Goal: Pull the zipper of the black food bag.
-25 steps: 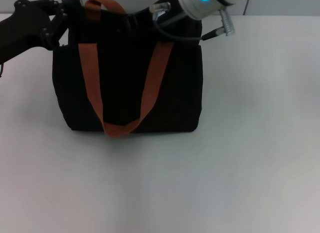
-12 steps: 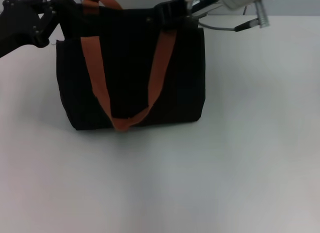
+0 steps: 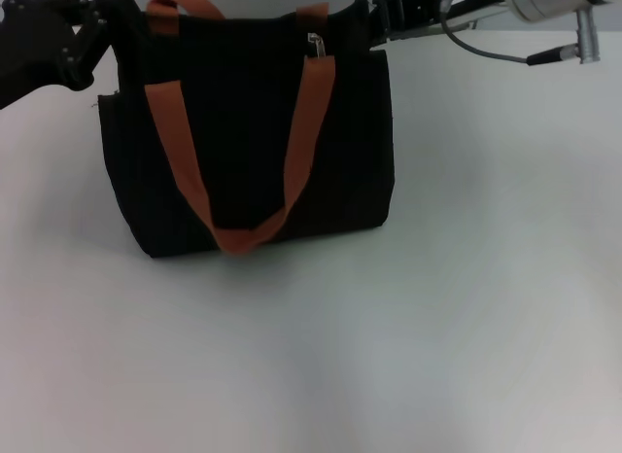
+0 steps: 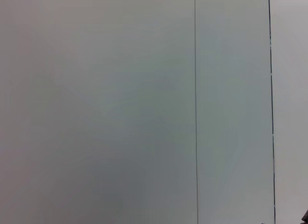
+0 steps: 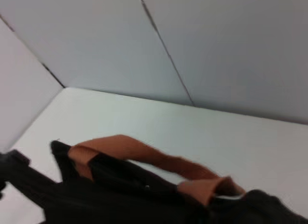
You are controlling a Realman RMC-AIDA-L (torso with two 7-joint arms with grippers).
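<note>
Standing upright toward the far left part of the white table [image 3: 457, 307]: the black food bag [image 3: 248, 152], boxy, its near orange-brown strap handle [image 3: 243, 234] hanging down the front face in a deep V, the second handle [image 5: 144, 156] arching over the top edge behind. Running along the bag's upper edge: the zipper [image 3: 315, 43], its small silver pull tab glinting beside the right-hand strap, near the bag's far right top corner.

Reaching in from the far left edge: the left gripper [image 3: 107, 16], pressing against the bag's upper left corner; jaw state hidden by dark fabric, so impossible to tell whether gripping or merely touching. Left wrist camera facing only a pale panelled wall [image 4: 120, 108].

Hovering at the far edge by the bag's upper right corner: the right gripper [image 3: 374, 20], black fingers meeting the top hem just right of the pull tab; jaw width likewise impossible to tell.
</note>
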